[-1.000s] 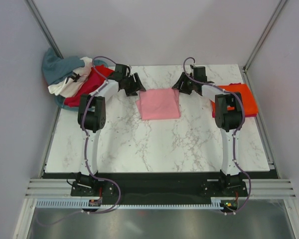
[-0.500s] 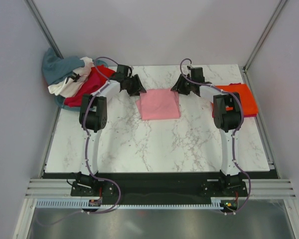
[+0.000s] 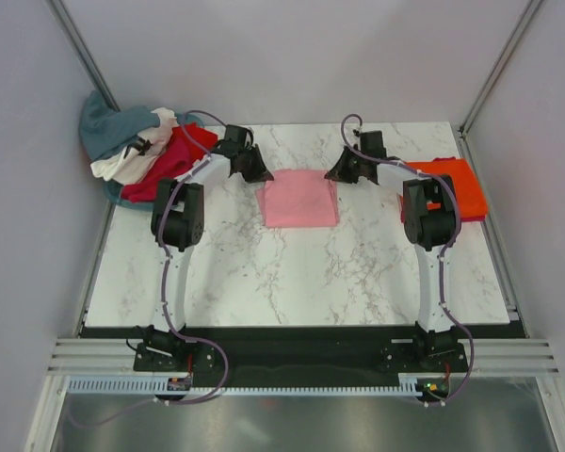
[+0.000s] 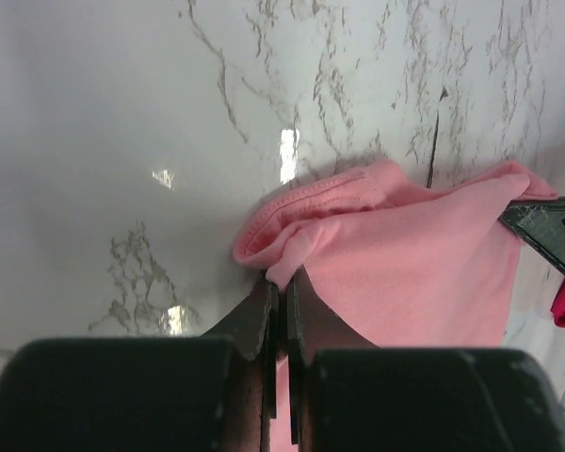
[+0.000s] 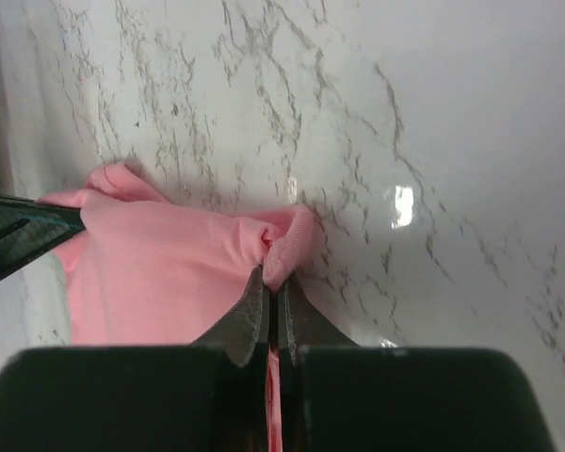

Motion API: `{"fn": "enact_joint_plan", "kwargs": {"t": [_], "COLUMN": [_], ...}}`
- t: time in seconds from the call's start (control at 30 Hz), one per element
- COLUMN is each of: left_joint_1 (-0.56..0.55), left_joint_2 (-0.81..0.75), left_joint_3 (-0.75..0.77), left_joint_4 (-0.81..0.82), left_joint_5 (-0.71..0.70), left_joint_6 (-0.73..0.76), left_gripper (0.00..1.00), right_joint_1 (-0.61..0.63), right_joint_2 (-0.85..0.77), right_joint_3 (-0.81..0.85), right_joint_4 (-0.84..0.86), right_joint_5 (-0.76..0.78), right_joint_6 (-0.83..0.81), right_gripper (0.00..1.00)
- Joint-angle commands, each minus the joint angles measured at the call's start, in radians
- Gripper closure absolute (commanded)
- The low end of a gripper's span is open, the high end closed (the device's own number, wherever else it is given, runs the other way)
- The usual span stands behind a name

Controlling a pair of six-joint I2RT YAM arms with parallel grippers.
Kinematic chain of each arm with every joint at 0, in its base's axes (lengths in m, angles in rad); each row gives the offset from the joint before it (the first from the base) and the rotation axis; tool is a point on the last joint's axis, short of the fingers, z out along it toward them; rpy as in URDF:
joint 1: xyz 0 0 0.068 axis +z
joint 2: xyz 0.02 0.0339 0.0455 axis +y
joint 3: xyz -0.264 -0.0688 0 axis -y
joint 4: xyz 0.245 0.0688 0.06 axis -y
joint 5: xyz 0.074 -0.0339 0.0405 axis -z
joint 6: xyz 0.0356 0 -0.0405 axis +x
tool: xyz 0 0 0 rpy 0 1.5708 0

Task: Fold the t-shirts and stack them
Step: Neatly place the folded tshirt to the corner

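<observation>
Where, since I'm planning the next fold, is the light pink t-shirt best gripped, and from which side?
At its two far corners, one per hand, each coming in from its own outer side. The light pink t-shirt lies flat as a folded square, so only corners bunch into a pinchable ridge; the left hand and right hand are shut on exactly those.

No text, label, brand, number or sign could be read in any of the three views; nothing legible stood on any surface shown
</observation>
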Motion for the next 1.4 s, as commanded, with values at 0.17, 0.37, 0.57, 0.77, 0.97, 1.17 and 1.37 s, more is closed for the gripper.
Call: {"fn": "enact_joint_plan", "kwargs": {"t": [0.17,0.37,0.57,0.77,0.97,1.17,1.37], "left_joint_1": [-0.028,-0.123,-0.299,-0.437,-0.54,-0.592,-0.635], "left_joint_2": [-0.289,-0.435,-0.494,-0.495,-0.42,-0.209,-0.04], "left_joint_3": [-0.16,-0.24,-0.187,-0.064,0.056,0.214,0.363], "left_joint_4": [0.072,0.149,0.175,0.208,0.291,0.423,0.537], "left_joint_5": [-0.008,-0.001,-0.044,-0.057,-0.083,-0.067,-0.103], "left_joint_6": [0.001,-0.063,-0.101,-0.158,-0.199,-0.305,-0.382], "left_gripper": [0.98,0.98,0.98,0.98,0.98,0.98,0.98], "right_joint_1": [-0.065,-0.147,-0.272,-0.442,-0.614,-0.703,-0.77], "right_joint_2": [-0.245,-0.453,-0.717,-0.916,-0.963,-0.972,-0.935], "right_joint_3": [-0.127,-0.28,-0.351,-0.339,-0.291,-0.291,-0.25], "right_joint_4": [0.046,0.033,-0.061,-0.204,-0.286,-0.299,-0.317], "right_joint_5": [-0.126,-0.142,-0.047,0.068,0.067,0.168,0.255], "right_joint_6": [0.051,0.062,0.041,0.07,0.065,0.035,0.001], "right_gripper": [1.0,1.0,1.0,1.0,1.0,1.0,1.0]}}
